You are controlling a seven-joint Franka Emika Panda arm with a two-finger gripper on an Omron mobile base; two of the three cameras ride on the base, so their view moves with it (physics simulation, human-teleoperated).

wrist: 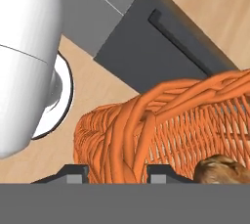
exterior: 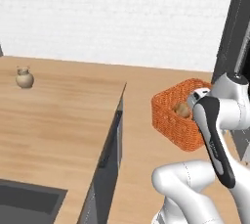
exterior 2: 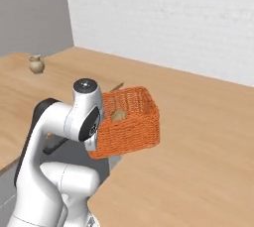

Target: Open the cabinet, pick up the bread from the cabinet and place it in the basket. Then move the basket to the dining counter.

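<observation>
- White brick wall (exterior: pixel 122 17) backs the light wooden counter (exterior: pixel 53 120), which has a dark inset sink (exterior: pixel 27 203) at the lower left of the left base view.
- A small tan jar (exterior: pixel 24 78) stands on that counter near the wall, well apart from everything else.
- The orange woven basket (exterior 2: pixel 130 122) is lifted clear of the wooden floor, beside the counter's dark end panel.
- The end effector (wrist: pixel 117 175) pinches the basket's rim; in the hand view a dark fingertip sits either side of the woven edge.
- The bread (exterior 2: pixel 117 115), a golden-brown roll, lies inside the basket.
</observation>
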